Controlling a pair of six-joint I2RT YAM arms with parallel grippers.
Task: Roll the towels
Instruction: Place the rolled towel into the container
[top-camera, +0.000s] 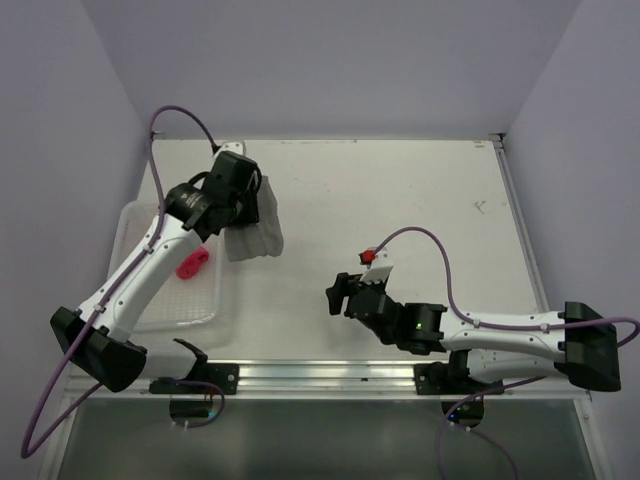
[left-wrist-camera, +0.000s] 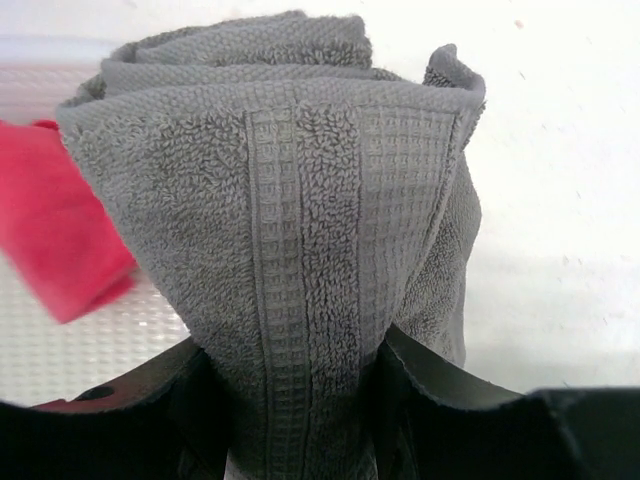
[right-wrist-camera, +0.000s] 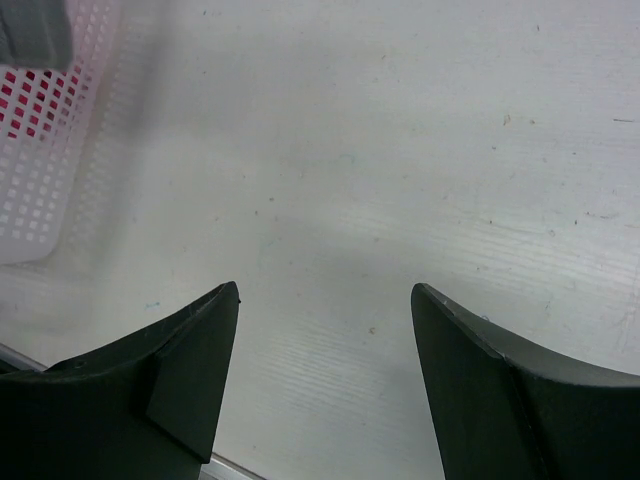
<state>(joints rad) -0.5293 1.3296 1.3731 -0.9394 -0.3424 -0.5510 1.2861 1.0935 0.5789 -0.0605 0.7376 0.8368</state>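
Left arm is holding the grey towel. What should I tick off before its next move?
1. Left gripper hold on grey towel: ok, jaws pinch a bunched fold.
2. Grey towel spread flat for rolling: not ok, it hangs crumpled.
3. Grey towel outside the basket: ok, it hangs over the table beside the rim.
4. Right gripper free to help: ok, open and empty above the table.
5. Pink towel out of the way: ok, lying in the basket.
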